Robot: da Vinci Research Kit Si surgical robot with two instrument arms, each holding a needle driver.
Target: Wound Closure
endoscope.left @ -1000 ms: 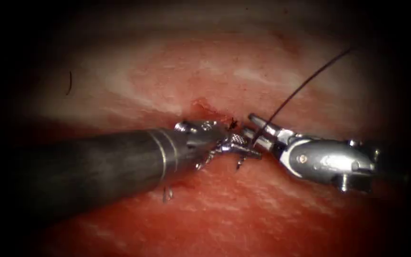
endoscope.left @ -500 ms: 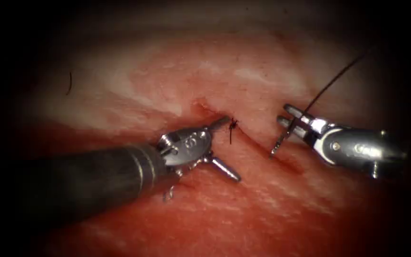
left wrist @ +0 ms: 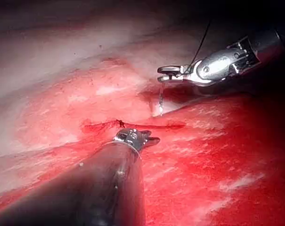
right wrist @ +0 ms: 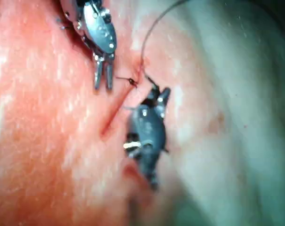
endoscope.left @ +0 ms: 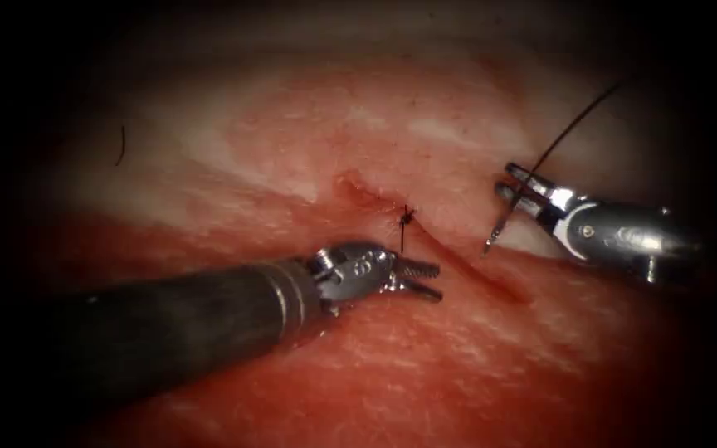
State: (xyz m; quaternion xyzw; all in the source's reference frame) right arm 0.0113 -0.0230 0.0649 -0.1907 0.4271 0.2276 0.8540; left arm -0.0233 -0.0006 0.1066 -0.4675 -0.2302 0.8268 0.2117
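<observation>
The cut (endoscope.left: 466, 261) runs slantwise across the tissue (endoscope.left: 392, 124). A dark knot (endoscope.left: 407, 217) with a short thread tail sits on it. My right tool (endoscope.left: 518, 187) hovers right of the cut, shut on the curved needle (endoscope.left: 498, 226) near its thread end. The needle's tip hangs down, clear of the tissue. Thread (endoscope.left: 574, 123) rises from those jaws up and to the right. My left tool (endoscope.left: 425, 280) lies left of the cut just below the knot, jaws slightly open and holding nothing. The left wrist view shows the right tool (left wrist: 168, 74) with the needle (left wrist: 160, 94). The right wrist view shows the left tool (right wrist: 103, 77) beside the knot (right wrist: 132, 83).
A short cut end of thread (endoscope.left: 120, 145) lies on the pale tissue far left. The tissue below the cut is red. The left tool's dark shaft (endoscope.left: 168, 328) crosses the lower left.
The tools were together at the knot. The right tool has drawn back to the right with the needle and thread. The left jaws opened wide, then narrowed.
</observation>
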